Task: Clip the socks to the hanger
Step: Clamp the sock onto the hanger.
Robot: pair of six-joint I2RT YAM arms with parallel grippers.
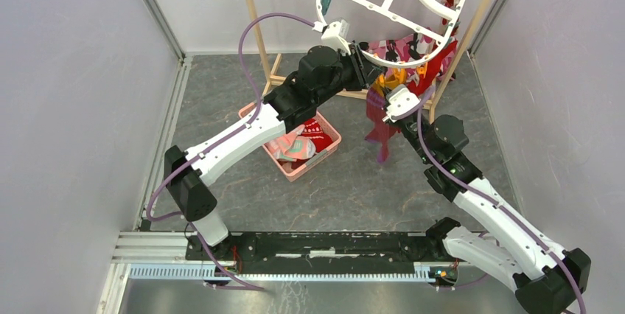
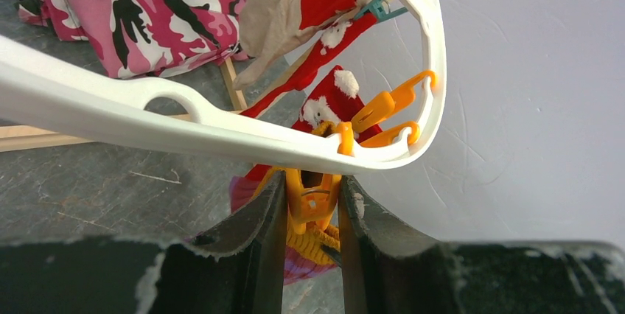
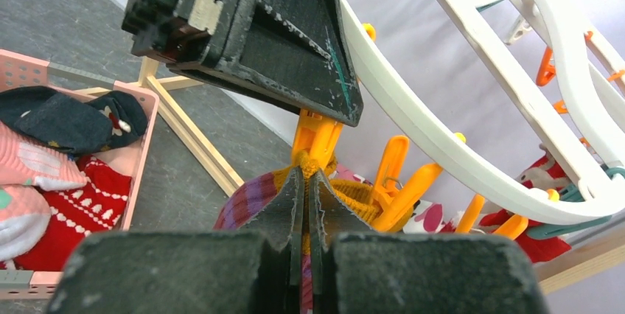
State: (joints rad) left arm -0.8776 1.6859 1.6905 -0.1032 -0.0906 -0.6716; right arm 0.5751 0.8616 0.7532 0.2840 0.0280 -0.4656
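The right jaws are pressed together on the mustard cuff of a purple sock (image 3: 247, 203), whose body hangs down below them. Their tips meet the lower end of an orange peg (image 3: 313, 141) directly above. That peg sits between the left jaws, which are clamped on its two sides without closing fully. Whether the cuff is inside the peg's mouth cannot be told. Just past the left jaws, the peg hangs from the white rim of the hanger (image 2: 221, 133), which curves across in front of them and arcs up to their right. Two more orange pegs (image 3: 394, 181) dangle from the same rim just to the right of the right jaws, the nearer one gripping the mustard cuff. Farther along the rim beyond the left jaws hang red socks (image 2: 332, 100) with white tufts, and a beige sock (image 2: 273, 12) above those. To the left of the right jaws and lower down, a pink basket (image 3: 140, 166) on the grey tabletop (image 2: 88, 189) holds a red patterned sock (image 3: 81, 211) and a dark sock (image 3: 66, 119). Past the basket runs the foot of a wooden rack (image 3: 199, 144), and far to the upper left of the left jaws lies a pink camouflage cloth (image 2: 147, 12).
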